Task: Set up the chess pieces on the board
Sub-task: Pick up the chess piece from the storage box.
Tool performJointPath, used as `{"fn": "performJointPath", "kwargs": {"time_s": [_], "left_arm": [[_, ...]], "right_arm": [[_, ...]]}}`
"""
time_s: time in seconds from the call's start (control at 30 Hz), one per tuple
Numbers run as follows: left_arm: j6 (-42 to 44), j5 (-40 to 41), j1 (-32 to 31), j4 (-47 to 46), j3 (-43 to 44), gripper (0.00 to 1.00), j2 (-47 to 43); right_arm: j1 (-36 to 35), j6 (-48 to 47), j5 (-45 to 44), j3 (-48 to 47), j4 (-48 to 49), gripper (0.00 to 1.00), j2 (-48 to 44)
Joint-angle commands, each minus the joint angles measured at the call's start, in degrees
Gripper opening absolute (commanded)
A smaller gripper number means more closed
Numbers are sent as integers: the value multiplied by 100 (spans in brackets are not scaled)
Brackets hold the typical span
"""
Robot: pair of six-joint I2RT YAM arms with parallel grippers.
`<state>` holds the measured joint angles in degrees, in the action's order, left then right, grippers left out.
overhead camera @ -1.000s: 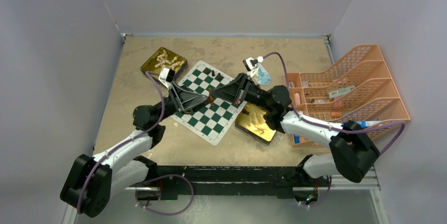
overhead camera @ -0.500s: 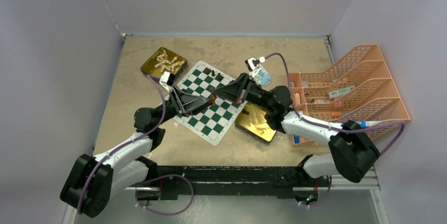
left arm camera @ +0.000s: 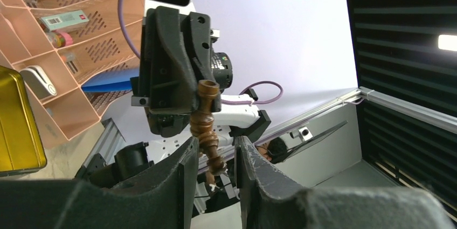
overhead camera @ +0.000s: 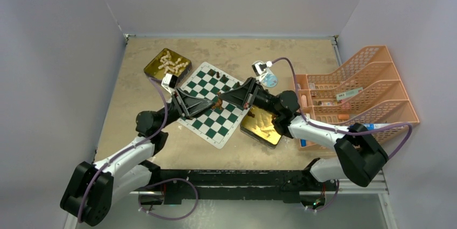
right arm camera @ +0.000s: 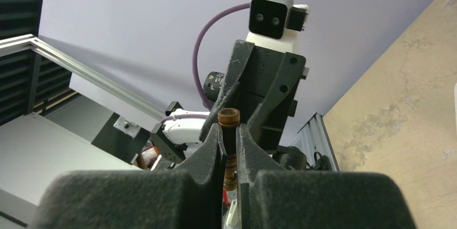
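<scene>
A dark brown chess piece [overhead camera: 218, 100] hangs in the air above the green and white board [overhead camera: 214, 128]. My right gripper [right arm camera: 229, 129] is shut on its stem, with its round base [right arm camera: 229, 116] sticking out past the pads. My left gripper [left arm camera: 215, 141] faces it tip to tip. Its jaws stand on either side of the piece's [left arm camera: 208, 126] other end, which is close against one finger [left arm camera: 183, 159] with a gap to the other. Several dark pieces [overhead camera: 217, 73] stand along the board's far edge.
A gold tin [overhead camera: 152, 67] of cream pieces sits at the far left. Another gold tin [overhead camera: 252, 130] with dark pieces lies by the board's right edge. An orange mesh organizer [overhead camera: 372, 78] fills the right side, with a small blue object [overhead camera: 269, 80] beside it.
My left gripper has stayed tip to tip with the right gripper, and its jaws have narrowed around the free end of the piece. The right gripper has kept its hold.
</scene>
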<state>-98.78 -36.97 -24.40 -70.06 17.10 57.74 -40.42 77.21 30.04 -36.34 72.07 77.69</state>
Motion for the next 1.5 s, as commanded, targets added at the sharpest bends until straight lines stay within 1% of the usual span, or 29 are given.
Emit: {"fn": "performJointPath", "kwargs": {"time_s": [0.0, 0.23, 0.33, 0.5, 0.6, 0.67, 0.87, 1.0, 1.13, 1.23, 1.47], "left_arm": [[224, 208, 9, 223, -25, 29, -394], [386, 109, 13, 686, 86, 27, -554], [546, 100, 6, 994, 96, 29, -604], [609, 242, 7, 993, -127, 31, -660], [663, 233, 8, 977, -179, 36, -585], [626, 133, 6, 933, -179, 41, -488], [503, 59, 6, 711, -339, 53, -351], [409, 58, 6, 694, -356, 56, -319], [405, -154, -7, 599, -170, 57, -165], [304, -139, -115, 340, -150, 56, -57], [241, -24, -277, 27, -163, 50, 10]], "right_arm": [[10, 83, 83, 80, 527, 0, -47], [17, 130, 93, 154, 650, 0, -28], [12, 160, 56, 184, 699, 0, -7], [17, 249, 188, 169, 768, 0, 16], [12, 230, 118, 129, 775, 0, 19], [17, 235, 233, 42, 787, 0, 96], [8, 453, 140, 37, 1131, 0, 260], [7, 528, 140, 62, 1199, 0, 278], [3, 492, 71, 38, 1106, 0, 247], [8, 487, 56, 30, 1073, 0, 247], [6, 468, 5, 68, 1059, 0, 239]]}}
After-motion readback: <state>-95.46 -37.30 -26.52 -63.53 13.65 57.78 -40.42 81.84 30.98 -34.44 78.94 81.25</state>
